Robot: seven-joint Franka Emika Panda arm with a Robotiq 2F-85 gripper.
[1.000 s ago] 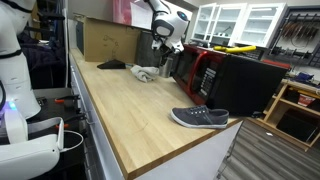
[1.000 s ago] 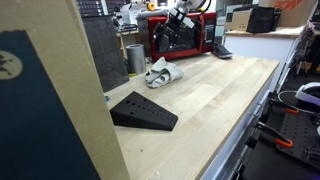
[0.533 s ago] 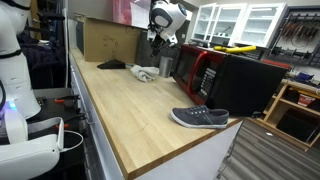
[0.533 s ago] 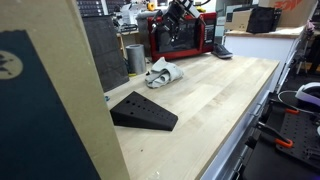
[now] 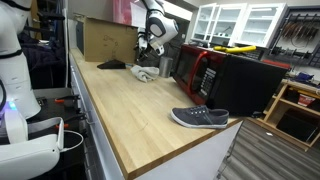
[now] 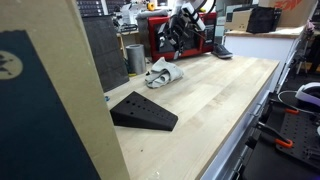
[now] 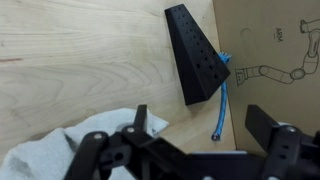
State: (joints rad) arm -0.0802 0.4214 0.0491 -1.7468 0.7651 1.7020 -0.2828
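jaws spread, empty, over white cloth (image 7: 55, 150) | crumpled on worktop (image 7: 80, 60) near black wedge (image 7: 195, 60) | likely light, limp, grippy | pinch raised fold nearest wedge

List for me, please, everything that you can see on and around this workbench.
table: one, light wood, bears everything else
shoe: one, grey, near the table's edge
cloth: one, white, crumpled, close under the end effector
wedge: one, black, lying beside the box
box: one, brown cardboard, at the table's end
cord: one, blue, between wedge and box
microwave: one, red and black, on the table past the cloth
cup: one, grey metal, behind the cloth
arm: one, white and black, bent over the table
end effector: one, black, open, empty, above the cloth's edge
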